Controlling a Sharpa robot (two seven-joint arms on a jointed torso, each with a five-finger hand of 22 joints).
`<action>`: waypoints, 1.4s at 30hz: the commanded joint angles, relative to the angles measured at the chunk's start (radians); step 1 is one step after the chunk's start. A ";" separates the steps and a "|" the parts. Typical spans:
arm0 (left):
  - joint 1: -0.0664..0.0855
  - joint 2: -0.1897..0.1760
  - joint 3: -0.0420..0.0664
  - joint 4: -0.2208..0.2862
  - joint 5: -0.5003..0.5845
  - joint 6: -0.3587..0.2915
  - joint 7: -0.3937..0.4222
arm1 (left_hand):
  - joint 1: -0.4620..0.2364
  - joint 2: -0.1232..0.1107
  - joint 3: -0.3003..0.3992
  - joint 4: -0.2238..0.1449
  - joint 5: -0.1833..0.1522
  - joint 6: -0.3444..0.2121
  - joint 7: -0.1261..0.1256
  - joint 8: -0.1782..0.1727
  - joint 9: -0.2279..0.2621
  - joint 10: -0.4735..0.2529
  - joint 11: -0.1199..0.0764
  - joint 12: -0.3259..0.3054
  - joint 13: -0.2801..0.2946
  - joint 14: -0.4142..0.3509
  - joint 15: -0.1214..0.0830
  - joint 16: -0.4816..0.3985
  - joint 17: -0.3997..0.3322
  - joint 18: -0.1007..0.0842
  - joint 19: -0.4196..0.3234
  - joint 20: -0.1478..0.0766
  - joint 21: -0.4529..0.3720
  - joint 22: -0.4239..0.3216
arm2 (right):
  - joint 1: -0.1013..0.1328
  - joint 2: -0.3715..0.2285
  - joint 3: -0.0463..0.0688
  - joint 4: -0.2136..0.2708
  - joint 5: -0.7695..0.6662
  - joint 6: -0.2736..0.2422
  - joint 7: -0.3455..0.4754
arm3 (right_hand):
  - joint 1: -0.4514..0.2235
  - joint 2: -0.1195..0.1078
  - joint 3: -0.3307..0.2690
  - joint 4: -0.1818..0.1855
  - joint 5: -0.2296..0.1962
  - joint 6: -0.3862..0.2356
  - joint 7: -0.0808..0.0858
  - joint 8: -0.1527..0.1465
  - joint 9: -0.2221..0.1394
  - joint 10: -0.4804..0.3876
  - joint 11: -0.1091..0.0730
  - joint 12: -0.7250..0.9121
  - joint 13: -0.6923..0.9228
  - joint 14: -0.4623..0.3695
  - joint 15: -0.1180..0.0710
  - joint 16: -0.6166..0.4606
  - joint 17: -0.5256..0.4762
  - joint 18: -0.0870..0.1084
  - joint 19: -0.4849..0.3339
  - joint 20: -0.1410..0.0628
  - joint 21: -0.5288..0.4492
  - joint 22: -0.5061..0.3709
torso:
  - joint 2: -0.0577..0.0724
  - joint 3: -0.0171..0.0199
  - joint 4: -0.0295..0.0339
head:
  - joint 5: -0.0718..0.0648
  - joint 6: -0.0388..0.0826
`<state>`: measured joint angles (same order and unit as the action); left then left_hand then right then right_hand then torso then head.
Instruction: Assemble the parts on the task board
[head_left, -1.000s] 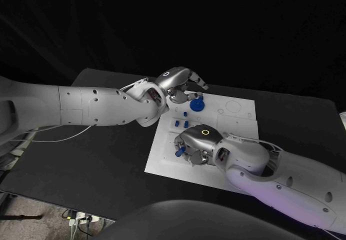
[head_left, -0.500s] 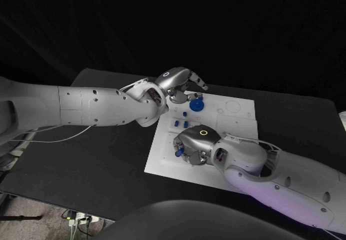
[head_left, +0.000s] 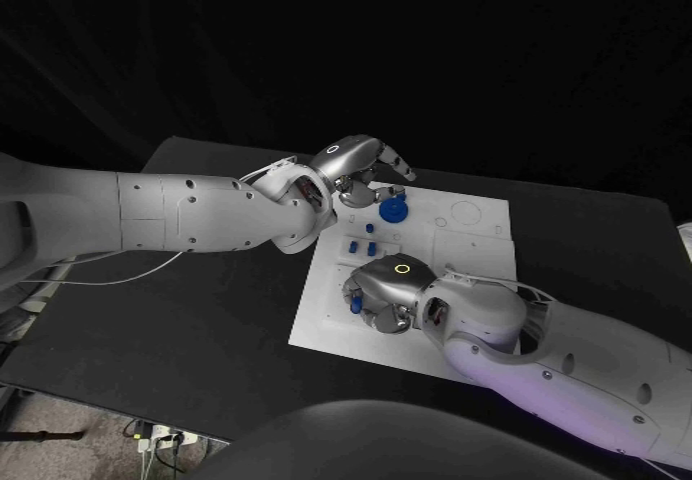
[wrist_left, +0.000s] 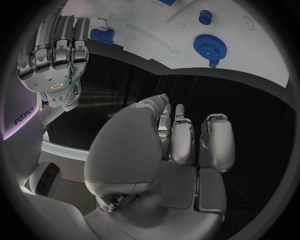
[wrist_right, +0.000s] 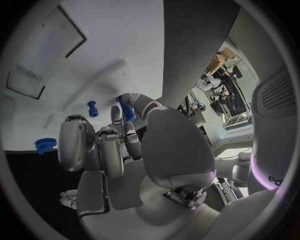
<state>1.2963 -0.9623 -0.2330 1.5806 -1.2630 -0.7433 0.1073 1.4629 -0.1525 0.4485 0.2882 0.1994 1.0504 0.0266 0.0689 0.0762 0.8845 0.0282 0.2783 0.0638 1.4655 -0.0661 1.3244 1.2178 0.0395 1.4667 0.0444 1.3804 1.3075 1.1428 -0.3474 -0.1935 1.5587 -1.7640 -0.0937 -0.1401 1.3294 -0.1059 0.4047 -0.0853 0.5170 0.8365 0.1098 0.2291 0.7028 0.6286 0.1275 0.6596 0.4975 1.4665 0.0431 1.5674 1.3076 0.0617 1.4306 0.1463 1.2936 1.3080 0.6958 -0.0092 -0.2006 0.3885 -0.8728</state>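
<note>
Mid-frame, right hand (head_left: 387, 296): we pinch a blue peg (wrist_right: 127, 108) over the task board (head_left: 476, 240).
Left hand (head_left: 361, 165): fingers curled, holding nothing, beside gear (head_left: 392, 209).
Risk: we judge a tilted peg jams or slips.

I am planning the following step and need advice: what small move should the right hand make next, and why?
Probably lower the right hand a little toward the task board to seat its piece. The right wrist view shows a small blue part pinched at its fingers, just above the white surface. The left hand hovers, holding nothing.
</note>
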 joint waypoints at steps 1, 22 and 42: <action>0.000 0.001 0.001 0.002 0.021 0.014 -0.004 | 0.011 -0.001 0.006 0.002 0.003 0.000 0.007 -0.003 -0.002 0.000 0.001 -0.007 -0.001 0.035 0.004 -0.006 -0.001 0.001 0.026 0.004 -0.003 0.209 | -0.003 0.001 -0.001 -0.001 -0.011 0.035 -0.012 | -0.006 -0.004 0.007 -0.002 -0.011 -0.014 0.000 -0.022 -0.018 -0.024 0.008 -0.013 -0.005 0.095 0.011 -0.003 0.250 0.012 -0.010 0.005 -0.014 0.147 | 0.000 -0.0002 -0.0005 | 0.001 0.000; 0.000 -0.002 0.001 0.002 0.028 0.017 -0.007 | 0.014 -0.002 0.007 0.001 0.005 -0.002 0.009 -0.004 -0.002 0.000 0.002 -0.007 -0.001 0.034 0.004 -0.007 -0.002 0.002 0.025 0.004 -0.005 0.209 | 0.002 -0.099 0.001 0.076 0.000 -0.177 0.063 | 0.092 -0.030 -0.194 0.072 -0.250 -0.347 -0.092 -0.166 -0.277 -0.282 0.053 -0.071 -0.084 0.034 0.036 -0.039 0.169 0.033 -0.069 0.034 -0.125 0.109 | -0.001 0.0000 -0.0006 | 0.001 0.000; -0.008 0.006 0.001 -0.008 0.035 0.013 -0.005 | 0.015 -0.002 0.008 0.002 0.005 -0.003 0.010 -0.004 -0.002 -0.002 0.002 -0.009 -0.001 0.033 0.004 -0.009 -0.006 0.003 0.023 0.005 -0.010 0.207 | 0.132 -0.531 -0.007 0.214 0.323 -0.409 0.375 | 0.117 0.009 -0.263 0.304 -0.349 -0.142 -0.024 -0.109 -0.325 0.038 -0.013 0.135 -0.110 0.039 0.002 -0.031 0.171 0.011 -0.017 0.005 -0.034 0.159 | -0.010 -0.0015 -0.0092 | -0.033 0.000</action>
<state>1.2891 -0.9589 -0.2329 1.5716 -1.2376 -0.7357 0.1006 1.4669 -0.1566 0.4512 0.2910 0.1994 1.0467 0.0302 0.0689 0.0754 0.8845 0.0282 0.2740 0.0637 1.4655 -0.0662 1.3202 1.2130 0.0395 1.4667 0.0444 1.3765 1.3074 1.2754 -0.8729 -0.1996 1.7714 -1.5175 -0.4496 0.1586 1.4477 -0.1023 0.1376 0.2207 0.1637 0.6944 0.0797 0.1158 0.3786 0.6526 0.1165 0.7875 0.3847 1.4665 0.0530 1.5394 1.3073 0.0771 1.4119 0.1521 1.2607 1.3076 0.6887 -0.0106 -0.2065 0.3596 -0.8728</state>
